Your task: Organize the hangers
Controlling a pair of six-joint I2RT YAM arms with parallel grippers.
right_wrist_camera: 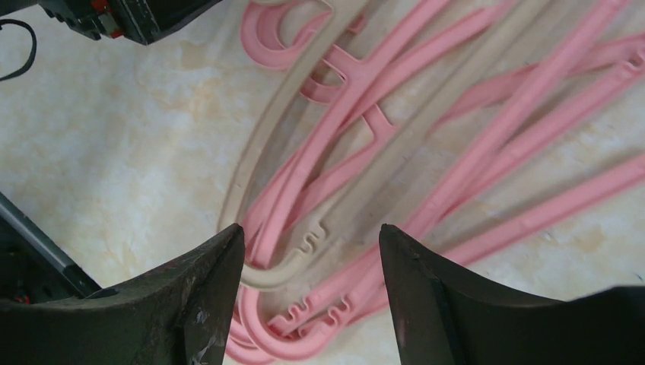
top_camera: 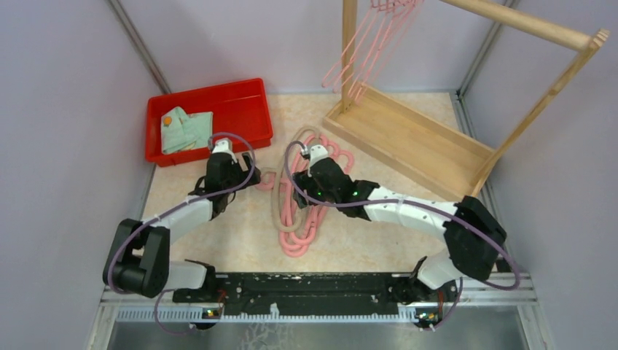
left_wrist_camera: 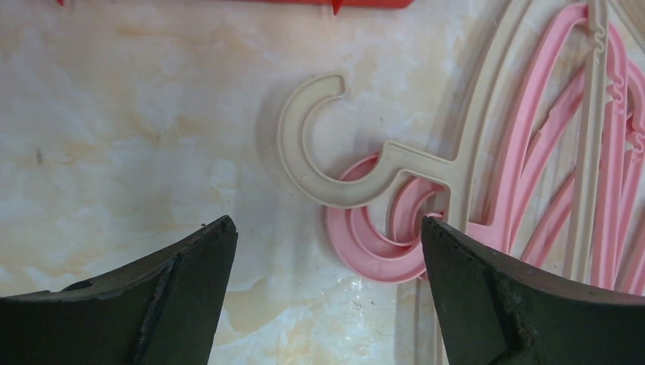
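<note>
Top external: beige hanger [top_camera: 275, 200] long axis near-far, hook [top_camera: 264, 179] pts left.

Pale lilac walls [top_camera: 65, 109] enclose a beige marbled tabletop [top_camera: 240, 233]. A wooden rack [top_camera: 408, 138] stands at the far right, a red tray [top_camera: 248, 98] far left.

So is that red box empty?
Not empty: the red bin holds a crumpled green cloth at its left end.

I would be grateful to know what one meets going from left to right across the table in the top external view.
green cloth in the red bin → loose hangers heaped on the table → wooden rack
</note>
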